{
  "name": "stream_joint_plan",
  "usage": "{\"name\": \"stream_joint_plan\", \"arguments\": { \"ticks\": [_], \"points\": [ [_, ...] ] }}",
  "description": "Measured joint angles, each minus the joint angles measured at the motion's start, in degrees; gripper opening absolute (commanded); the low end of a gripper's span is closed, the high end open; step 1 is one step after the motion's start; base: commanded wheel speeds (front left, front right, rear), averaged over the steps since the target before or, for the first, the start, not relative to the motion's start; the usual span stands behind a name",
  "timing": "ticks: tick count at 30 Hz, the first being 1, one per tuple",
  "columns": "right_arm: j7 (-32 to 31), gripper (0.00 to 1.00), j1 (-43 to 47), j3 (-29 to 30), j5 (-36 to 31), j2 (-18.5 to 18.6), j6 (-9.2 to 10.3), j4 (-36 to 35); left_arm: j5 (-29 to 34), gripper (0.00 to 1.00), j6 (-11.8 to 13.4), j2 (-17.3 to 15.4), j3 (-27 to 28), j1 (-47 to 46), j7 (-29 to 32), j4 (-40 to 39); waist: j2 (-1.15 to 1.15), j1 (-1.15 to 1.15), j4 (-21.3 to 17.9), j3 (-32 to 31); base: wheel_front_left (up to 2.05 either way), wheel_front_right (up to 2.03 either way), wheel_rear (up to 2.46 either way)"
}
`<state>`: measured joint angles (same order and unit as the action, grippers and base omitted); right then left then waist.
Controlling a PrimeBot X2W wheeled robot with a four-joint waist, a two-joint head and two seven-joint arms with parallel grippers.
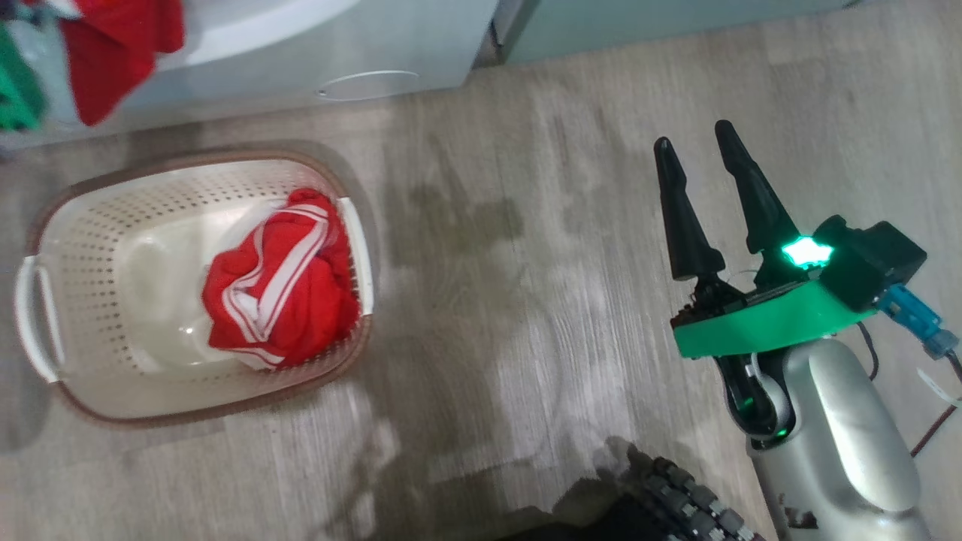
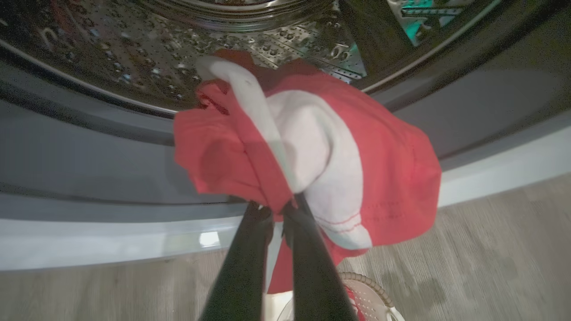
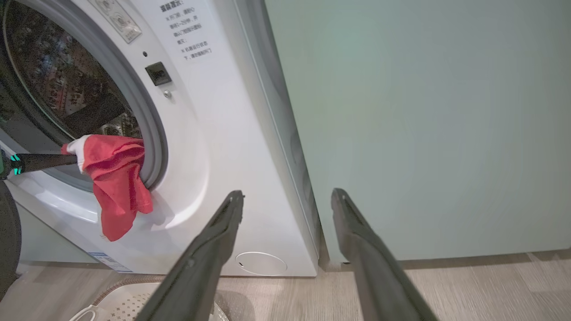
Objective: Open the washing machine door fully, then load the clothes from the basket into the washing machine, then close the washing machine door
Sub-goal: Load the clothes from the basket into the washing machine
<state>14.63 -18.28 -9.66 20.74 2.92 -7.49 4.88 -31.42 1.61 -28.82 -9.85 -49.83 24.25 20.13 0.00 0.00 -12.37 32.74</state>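
Red fabric: garment pinched in left gripper, jaws closed tight on it, at washer mouth, hanging over its lower rim. Striped clothes lie in basket. Right gripper spread wide, empty, above floor.

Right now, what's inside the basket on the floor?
One red garment with white stripes lies bunched against the right end of the basket. Beside it the cream bottom shows. Whatever lies under the garment is covered, so I cannot tell.
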Motion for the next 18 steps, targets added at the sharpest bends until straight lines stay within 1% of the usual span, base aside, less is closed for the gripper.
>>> {"name": "stream_joint_plan", "arguments": {
  "ticks": [3, 6, 9, 14, 18],
  "points": [
    [0.0, 1.0, -0.27, -0.47, 1.51, 0.0, 0.0, -0.23, -0.01, 0.0, 1.87, -1.86, 1.54, -2.52, 2.54, -0.13, 0.0, 0.0, -1.66, 1.0, 0.0, 0.0, 0.0],
    [0.0, 1.0, -0.81, -1.03, 2.69, 0.0, 0.0, -0.76, -0.34, 0.0, 2.89, -3.02, 2.81, -6.02, 4.43, 0.76, 0.0, 0.0, -3.63, 2.09, 0.0, 0.0, 0.0],
    [0.0, 1.0, -1.32, -1.6, 4.04, 0.0, 0.0, -1.31, -0.25, 0.0, 3.93, -4.37, 3.49, -9.17, 4.93, 2.34, 0.0, 0.0, -5.67, 3.41, 0.0, 0.0, 0.0],
    [0.0, 1.0, -1.33, -2.74, 6.09, -0.01, 0.0, -2.04, 0.81, 0.0, 4.22, -7.26, 4.53, -14.09, 4.92, 5.54, 0.0, 0.0, -9.14, 5.89, 0.0, 0.0, 0.0],
    [0.0, 1.0, -1.35, -3.74, 7.34, -0.02, 0.0, -2.87, 0.81, 0.0, 4.9, -8.02, 5.72, -17.78, 4.85, 7.58, 0.0, 0.01, -11.53, 8.1, 0.0, 0.0, 0.0]
  ]
}}
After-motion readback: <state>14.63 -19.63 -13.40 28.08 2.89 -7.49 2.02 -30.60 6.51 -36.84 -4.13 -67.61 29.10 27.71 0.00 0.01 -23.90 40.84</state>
